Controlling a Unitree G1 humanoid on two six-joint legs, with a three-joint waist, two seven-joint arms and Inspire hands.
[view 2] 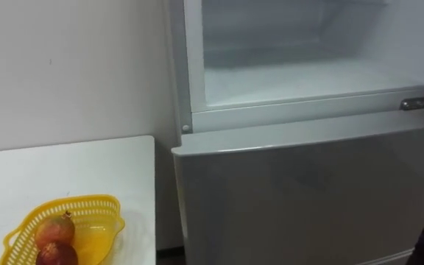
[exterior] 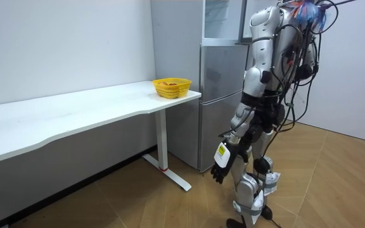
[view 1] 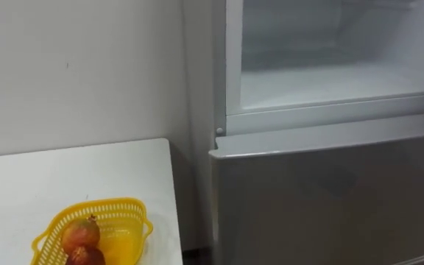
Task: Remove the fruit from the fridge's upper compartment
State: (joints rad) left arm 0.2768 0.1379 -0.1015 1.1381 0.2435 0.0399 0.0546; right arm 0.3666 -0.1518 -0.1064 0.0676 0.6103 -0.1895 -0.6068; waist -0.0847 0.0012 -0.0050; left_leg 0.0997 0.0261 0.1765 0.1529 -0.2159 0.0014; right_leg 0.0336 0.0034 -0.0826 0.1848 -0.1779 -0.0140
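white wall, long white table (view 1: 87,169) at your left; its fridge end carries a yellow plastic mesh basket (view 1: 116,208) with two reddish round fruits (view 1: 81,234). just beside stands a silver three-door fridge (view 1: 330,199), upper compartment (view 1: 330,81) open, white shelf showing. your robot's left hand (exterior: 220,172) hangs by its thigh, fingers loose, holding nothing, well below that compartment. no print legible.

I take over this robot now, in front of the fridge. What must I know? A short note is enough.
Left robot hand: hangs low beside the leg in the room view; nothing seen in it.
Upper fridge: open, and the part in view looks bare.
Yellow basket: on the white table beside the fridge, with two red fruits in it.
Done: probably the retrieval.
Left: probably closing the upper door.
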